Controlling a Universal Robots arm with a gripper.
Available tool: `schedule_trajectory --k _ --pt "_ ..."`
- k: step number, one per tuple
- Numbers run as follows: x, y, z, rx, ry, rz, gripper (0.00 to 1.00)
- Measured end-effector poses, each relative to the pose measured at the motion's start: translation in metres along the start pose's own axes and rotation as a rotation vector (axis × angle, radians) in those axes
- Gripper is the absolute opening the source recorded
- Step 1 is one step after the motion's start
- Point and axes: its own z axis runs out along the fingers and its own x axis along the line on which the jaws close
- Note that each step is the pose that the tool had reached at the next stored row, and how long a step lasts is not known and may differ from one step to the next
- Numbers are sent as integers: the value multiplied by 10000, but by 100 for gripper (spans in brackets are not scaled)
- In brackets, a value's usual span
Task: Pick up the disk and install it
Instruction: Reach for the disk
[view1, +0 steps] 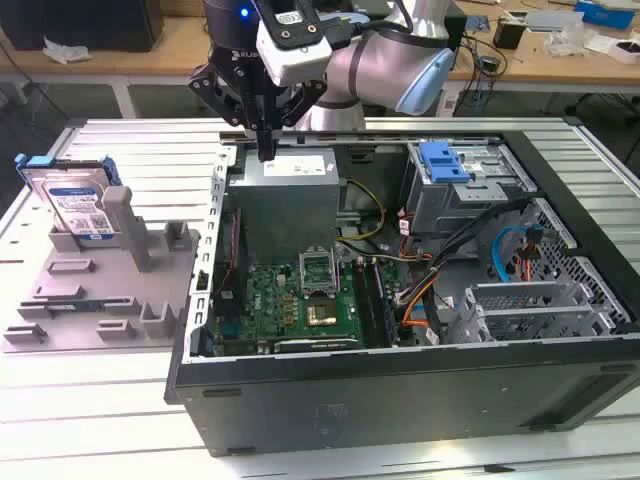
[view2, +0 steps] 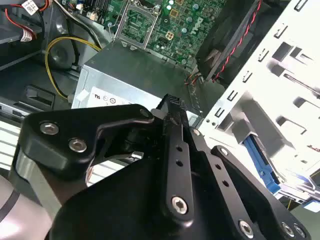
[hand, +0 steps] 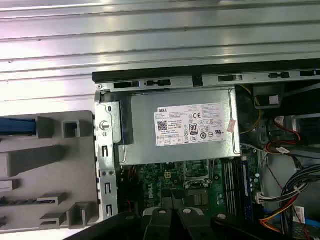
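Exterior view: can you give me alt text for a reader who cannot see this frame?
The arm's gripper, fingers together and empty, hangs over the grey power-supply box inside an open computer case. The disk stands propped in a grey fixture at the exterior view's left, apart from the gripper.

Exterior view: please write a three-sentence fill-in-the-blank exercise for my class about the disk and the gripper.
The silver metal rectangular disk in its blue plastic frame stands ___ the open black computer case. The black gripper hangs over the grey metal power-supply box, holding ___. The disk sits at the exterior view's ___.
Missing: outside; nothing; left.
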Motion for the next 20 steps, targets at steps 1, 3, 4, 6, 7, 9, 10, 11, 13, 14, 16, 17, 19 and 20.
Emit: schedule_trajectory --k 1,3,4,6,7,9,10,11,13,14,16,17,19,20 --pt "0 0 0 0 0 -1 11" --pt "0 0 0 0 0 -1 11" --pt "0 0 0 1 0 0 11" --pt "0 0 0 0 0 0 11" --pt "0 0 0 0 0 -1 11" --pt "0 0 0 0 0 -1 11" --pt "0 0 0 0 0 0 11" --pt "0 0 0 0 0 0 11" --pt "0 0 0 0 0 -1 11" --pt "3 0 0 0 0 0 11" --pt "25 0 0 -1 -1 1 11" --pt "108 16 -2 0 0 0 11" --pt "192 47 -3 1 0 1 11" --pt "240 71 -3 1 0 -1 11"
